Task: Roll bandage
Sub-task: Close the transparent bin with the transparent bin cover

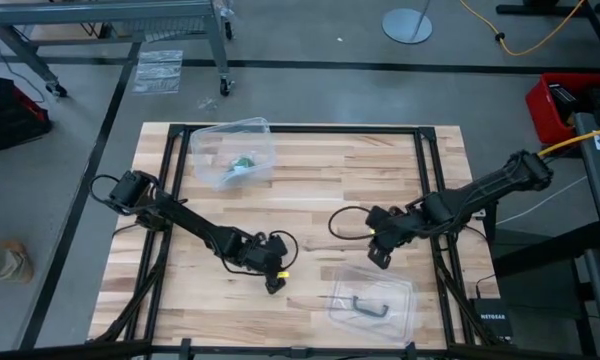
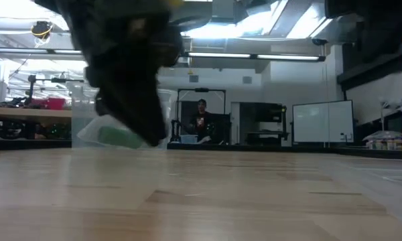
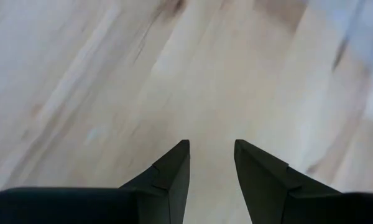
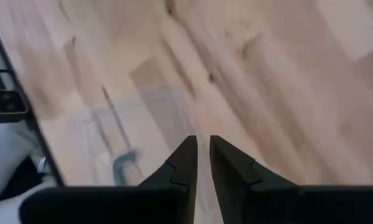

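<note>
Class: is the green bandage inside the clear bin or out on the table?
Inside: the bandage shows through the clear bin.

Overhead cam looks straight down; low cam level — both share table (image 1: 310, 210).

We see a clear plastic lid (image 1: 372, 297) with a dark handle (image 1: 365, 307) just beside the right gripper, and a clear container (image 1: 232, 150) well beyond the left gripper.

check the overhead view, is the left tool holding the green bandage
No, the bandage lies inside a clear plastic bin at the table's far side, far from the left tool.
</note>
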Available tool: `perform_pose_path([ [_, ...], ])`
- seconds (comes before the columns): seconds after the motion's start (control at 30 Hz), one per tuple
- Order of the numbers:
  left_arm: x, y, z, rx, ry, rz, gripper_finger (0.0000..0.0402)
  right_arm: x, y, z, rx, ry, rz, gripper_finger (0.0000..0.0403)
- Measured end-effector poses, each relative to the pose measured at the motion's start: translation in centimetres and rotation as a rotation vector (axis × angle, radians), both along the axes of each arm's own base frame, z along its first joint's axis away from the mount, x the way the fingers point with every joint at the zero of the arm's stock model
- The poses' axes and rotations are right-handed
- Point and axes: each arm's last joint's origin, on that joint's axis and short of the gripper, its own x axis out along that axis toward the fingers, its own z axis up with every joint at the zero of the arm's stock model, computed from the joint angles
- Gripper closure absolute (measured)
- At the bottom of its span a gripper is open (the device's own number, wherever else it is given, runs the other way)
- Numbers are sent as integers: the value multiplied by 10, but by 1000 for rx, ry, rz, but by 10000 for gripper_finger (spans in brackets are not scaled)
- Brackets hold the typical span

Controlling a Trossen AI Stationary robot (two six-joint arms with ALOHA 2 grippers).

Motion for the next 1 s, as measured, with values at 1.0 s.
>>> perform_pose_path([
  [1.0, 33, -19, -33, -72, -238, -66, 281, -4, 61, -71, 97, 578, 126, 271],
])
